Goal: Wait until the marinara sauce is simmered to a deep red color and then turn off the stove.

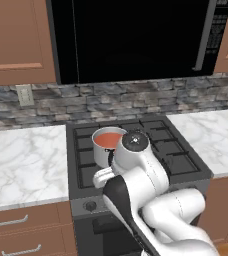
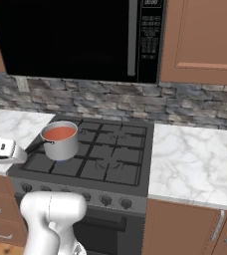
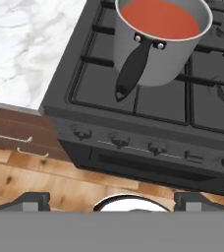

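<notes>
We see the stove set between two stretches of marble counter, its long axis running side to side along the wall, its front edge with the row of knobs turned toward us and the oven door below them. Above it hangs a black microwave, flanked by brown cabinets, with a stone backsplash behind. To the left of the stove we find drawers under the counter, and a wooden floor shows in the hand view. On the front left burner stands the pot, upright on the black grates; its black handle points out toward the stove's front edge, ending just short of the knobs. The sauce fills the pot as a flat round disc, orange-red in colour. In the left base view our own arm rises in front of the stove and covers part of the pot and the front grates. The claw hangs out in front of the stove, above the floor and well apart from the knobs; its tips stand wide apart, released, with nothing between them.
</notes>
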